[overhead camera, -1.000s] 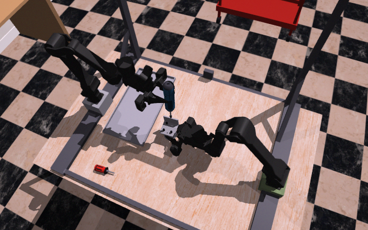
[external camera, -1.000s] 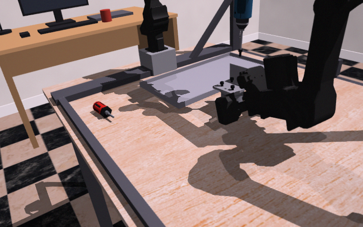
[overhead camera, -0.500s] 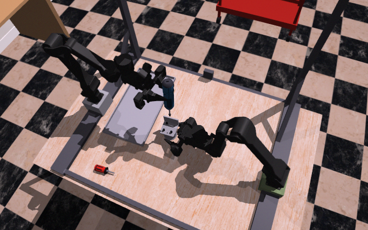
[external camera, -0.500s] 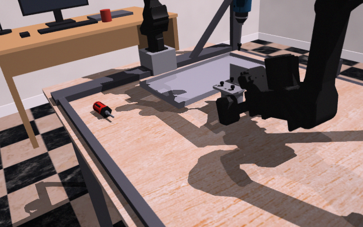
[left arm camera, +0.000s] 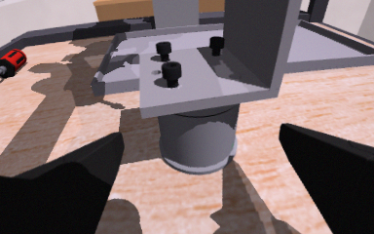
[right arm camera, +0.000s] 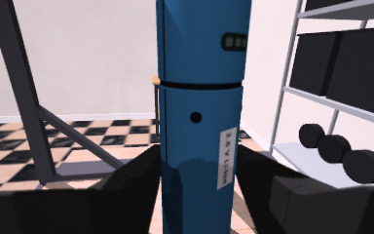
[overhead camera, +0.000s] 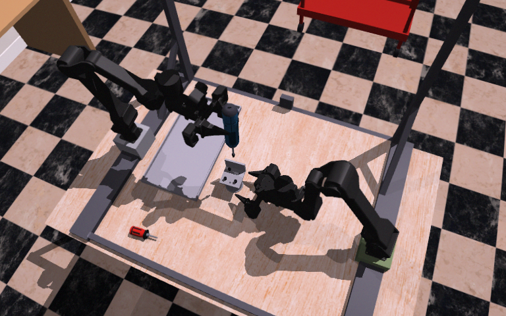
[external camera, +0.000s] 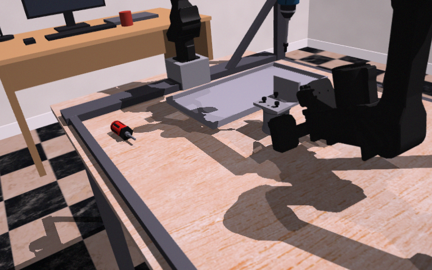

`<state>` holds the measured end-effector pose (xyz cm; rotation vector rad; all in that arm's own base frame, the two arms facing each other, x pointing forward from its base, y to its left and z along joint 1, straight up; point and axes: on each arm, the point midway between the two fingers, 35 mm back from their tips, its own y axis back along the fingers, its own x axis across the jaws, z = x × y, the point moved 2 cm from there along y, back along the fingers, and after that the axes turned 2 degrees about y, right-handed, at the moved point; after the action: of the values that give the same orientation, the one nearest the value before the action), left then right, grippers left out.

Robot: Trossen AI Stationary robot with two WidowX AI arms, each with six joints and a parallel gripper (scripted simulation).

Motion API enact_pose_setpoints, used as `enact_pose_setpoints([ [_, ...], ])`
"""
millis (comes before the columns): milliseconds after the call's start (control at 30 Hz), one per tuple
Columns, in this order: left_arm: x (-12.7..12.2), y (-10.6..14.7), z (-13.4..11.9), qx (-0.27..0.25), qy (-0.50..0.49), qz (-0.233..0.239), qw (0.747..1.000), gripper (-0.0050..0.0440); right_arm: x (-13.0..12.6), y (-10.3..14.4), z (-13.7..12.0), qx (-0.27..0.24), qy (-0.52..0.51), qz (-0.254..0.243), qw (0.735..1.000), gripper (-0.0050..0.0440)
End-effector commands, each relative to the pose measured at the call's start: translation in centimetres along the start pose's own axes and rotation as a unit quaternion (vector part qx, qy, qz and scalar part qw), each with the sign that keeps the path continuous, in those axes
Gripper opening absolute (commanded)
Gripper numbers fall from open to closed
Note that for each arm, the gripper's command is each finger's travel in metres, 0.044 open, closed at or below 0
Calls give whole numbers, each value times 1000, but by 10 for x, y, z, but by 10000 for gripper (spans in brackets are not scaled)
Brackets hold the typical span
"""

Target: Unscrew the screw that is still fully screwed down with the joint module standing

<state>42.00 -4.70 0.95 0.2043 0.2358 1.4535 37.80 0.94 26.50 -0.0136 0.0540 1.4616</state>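
The joint module stands upright on the table, a grey cylinder [left arm camera: 200, 138] with the L-shaped bracket [left arm camera: 214, 73] on top. Three black screws show on the bracket plate: a near one [left arm camera: 171, 73] and two behind it [left arm camera: 164, 49] [left arm camera: 216, 45]. My left gripper [overhead camera: 246, 186] is open beside the module, its fingers wide apart and clear of the cylinder. My right gripper [overhead camera: 224, 115] is shut on the dark blue electric screwdriver [overhead camera: 230, 124] [right arm camera: 202, 122]. It holds the tool upright, with the tip [overhead camera: 232, 153] in the air above the bracket and carrying the black screw it has taken out.
A grey tray [overhead camera: 184, 154] lies just behind the module. A small red manual screwdriver [overhead camera: 140, 232] [external camera: 121, 129] lies near the table's front left edge. A dark raised rim runs round the table. Frame posts stand at the back left and right.
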Motion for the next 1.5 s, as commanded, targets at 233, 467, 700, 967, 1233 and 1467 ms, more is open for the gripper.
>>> enact_pose_setpoints([
  [233,-26,6,71,-70,14,-16,997,440,-1,0,30,-40,-7,-1,999,163],
  [467,-24,13,116,-64,7,-10,998,440,-1,0,24,-32,-6,-1,999,163],
  [700,-20,32,167,-71,5,-7,997,440,-3,-1,29,-36,-12,-3,999,163],
  [967,-18,41,158,-3,2,-3,1000,440,-5,-3,26,-30,-20,-5,999,163],
  [1233,-15,65,166,52,1,1,999,440,-53,-23,-9,57,-167,-65,982,163],
  [1467,-14,80,153,115,-1,4,993,440,-95,-28,-38,113,-293,-132,940,163],
])
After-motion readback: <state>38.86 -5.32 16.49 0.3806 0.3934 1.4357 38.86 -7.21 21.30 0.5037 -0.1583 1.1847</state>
